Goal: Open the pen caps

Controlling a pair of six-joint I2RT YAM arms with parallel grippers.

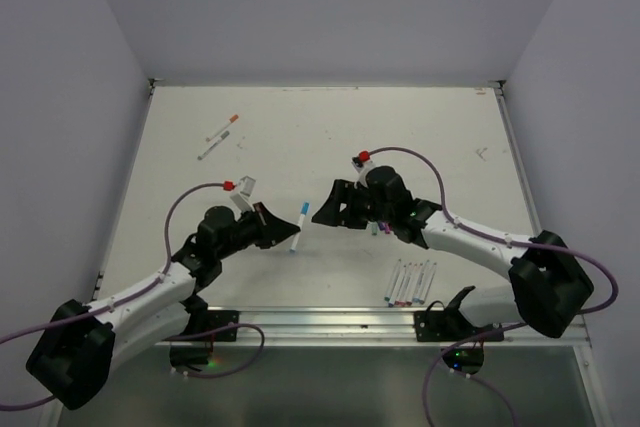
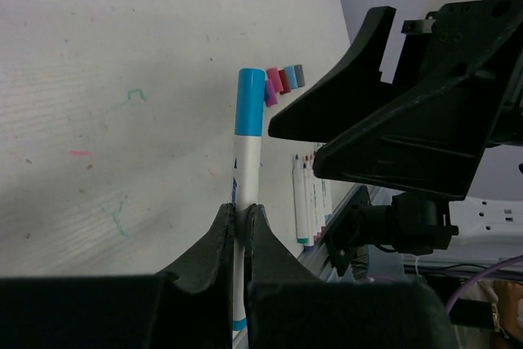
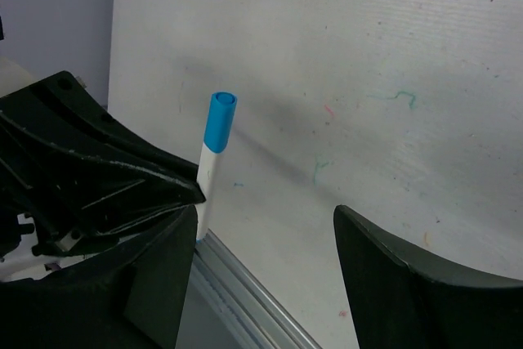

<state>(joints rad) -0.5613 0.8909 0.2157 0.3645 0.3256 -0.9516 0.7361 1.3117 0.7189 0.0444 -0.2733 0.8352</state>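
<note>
Above table (image 1: 400, 127), left fingers (image 2: 214, 244) pinch blue-capped pen (image 2: 246, 161).

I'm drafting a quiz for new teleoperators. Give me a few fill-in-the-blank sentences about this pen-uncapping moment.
1. The left gripper is shut on a white pen whose cap is ____.
2. The right gripper has its jaws ____, gripping nothing.
3. In the top view, the row of pens lies beside the ____ arm's base.
4. Two more pens lie far out on the ____ arm's side.

Missing words: blue; open; right; left
</note>
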